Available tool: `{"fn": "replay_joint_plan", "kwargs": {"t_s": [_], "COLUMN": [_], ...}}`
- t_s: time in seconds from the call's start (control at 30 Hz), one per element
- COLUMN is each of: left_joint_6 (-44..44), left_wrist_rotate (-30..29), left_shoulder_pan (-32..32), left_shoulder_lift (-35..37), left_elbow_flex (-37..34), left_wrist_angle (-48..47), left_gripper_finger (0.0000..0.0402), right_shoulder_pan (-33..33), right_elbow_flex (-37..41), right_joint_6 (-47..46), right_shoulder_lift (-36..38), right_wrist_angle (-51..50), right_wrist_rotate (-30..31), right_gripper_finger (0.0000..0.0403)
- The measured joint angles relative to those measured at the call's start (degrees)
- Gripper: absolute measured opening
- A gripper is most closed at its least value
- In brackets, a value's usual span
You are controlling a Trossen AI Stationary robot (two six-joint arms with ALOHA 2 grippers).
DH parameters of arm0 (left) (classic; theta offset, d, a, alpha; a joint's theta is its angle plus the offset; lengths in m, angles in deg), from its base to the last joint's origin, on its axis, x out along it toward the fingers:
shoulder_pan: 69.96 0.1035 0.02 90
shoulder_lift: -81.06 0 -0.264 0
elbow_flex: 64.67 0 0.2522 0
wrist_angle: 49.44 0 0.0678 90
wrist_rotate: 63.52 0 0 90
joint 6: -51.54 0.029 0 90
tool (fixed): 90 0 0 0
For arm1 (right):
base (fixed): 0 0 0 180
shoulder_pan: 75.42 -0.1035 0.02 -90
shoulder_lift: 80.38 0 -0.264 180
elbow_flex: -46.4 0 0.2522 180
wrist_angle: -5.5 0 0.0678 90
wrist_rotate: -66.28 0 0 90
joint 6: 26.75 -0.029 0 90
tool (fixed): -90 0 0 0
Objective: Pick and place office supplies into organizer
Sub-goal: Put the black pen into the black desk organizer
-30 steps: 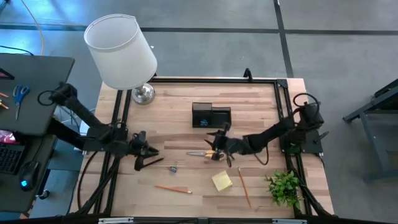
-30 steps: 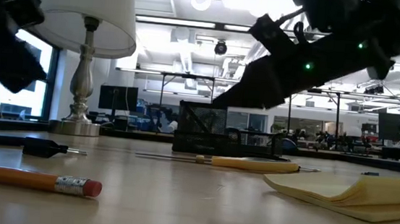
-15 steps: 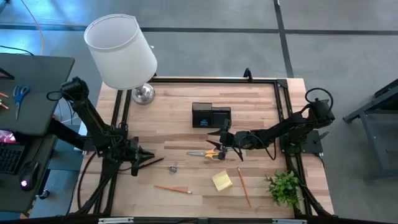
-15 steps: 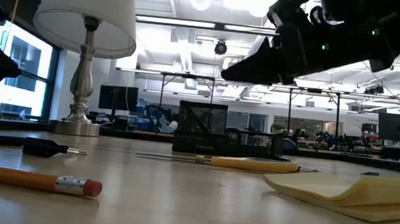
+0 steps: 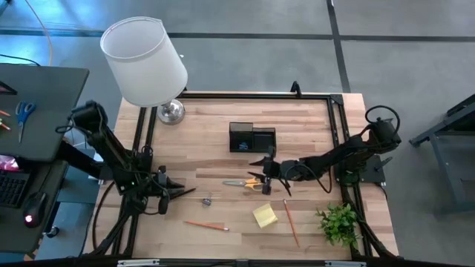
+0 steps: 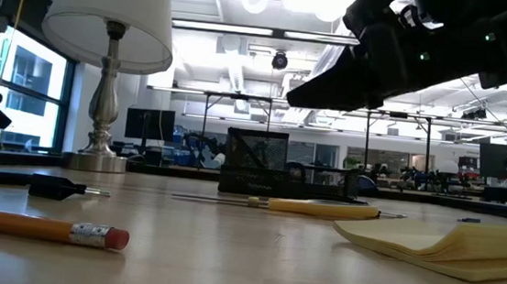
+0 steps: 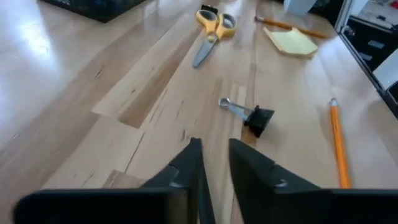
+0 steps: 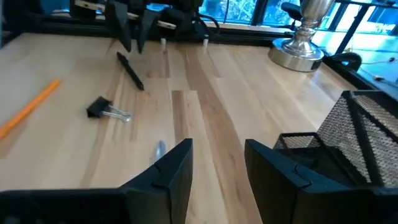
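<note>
Two hands hold nothing. Your left hand (image 5: 175, 192) moves, fingers slightly apart, beside the dark pen (image 5: 183, 193). Your right hand (image 5: 265, 175) hangs open above the yellow-handled scissors (image 5: 251, 182); lower it and squeeze. The black mesh organizer box (image 5: 251, 138) sits just behind.

Scissors (image 5: 247, 182) between organizer (image 5: 251, 138) and sticky-note pad (image 5: 265, 215)

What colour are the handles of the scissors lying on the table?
Yellow; the scissors show this best in the left wrist view.

yellow scissors (image 5: 253, 182), black mesh organizer (image 5: 252, 139)
</note>
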Motion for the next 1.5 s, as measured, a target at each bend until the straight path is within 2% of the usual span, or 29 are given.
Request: {"fn": "replay_joint_plan", "kwargs": {"t_s": [0.23,0.4,0.53,0.63,0.87,1.2,1.4,1.5], "left_joint_6": [0.17,-2.29,2.31,7.00,13.36,13.52,17.51,18.51], "left_wrist_rotate": [1.40,3.83,14.07,18.31,20.69,20.74,27.75,29.71], "left_shoulder_pan": [0.00,2.71,8.64,11.98,12.73,12.74,12.65,10.97], "left_shoulder_lift": [-0.57,-0.57,-0.57,-0.46,-0.38,-0.38,-0.38,-0.38], "left_elbow_flex": [-0.01,-0.07,-0.07,0.00,-0.03,-0.07,-0.07,-0.04], "left_wrist_angle": [-3.78,-7.71,-7.97,-7.04,1.97,3.74,14.45,15.96], "left_gripper_finger": [0.0174,0.0200,0.0192,0.0178,0.0153,0.0136,0.0122,0.0112], "right_shoulder_pan": [-1.65,-1.82,-1.76,-1.77,-1.76,-3.57,-5.50,-6.33], "right_elbow_flex": [0.00,0.00,0.00,0.00,0.00,0.00,0.00,0.00], "right_joint_6": [-0.26,0.05,0.17,0.17,0.15,-1.39,-2.72,-3.42], "right_shoulder_lift": [0.00,0.00,-0.02,-0.03,-0.04,-0.04,-0.04,-0.04], "right_wrist_angle": [0.43,0.49,0.03,-0.52,-1.19,-2.29,-2.37,-2.37], "right_wrist_rotate": [0.51,2.73,2.79,2.80,2.95,2.36,2.14,2.13], "right_gripper_finger": [0.0140,0.0140,0.0140,0.0140,0.0140,0.0140,0.0140,0.0140]}}
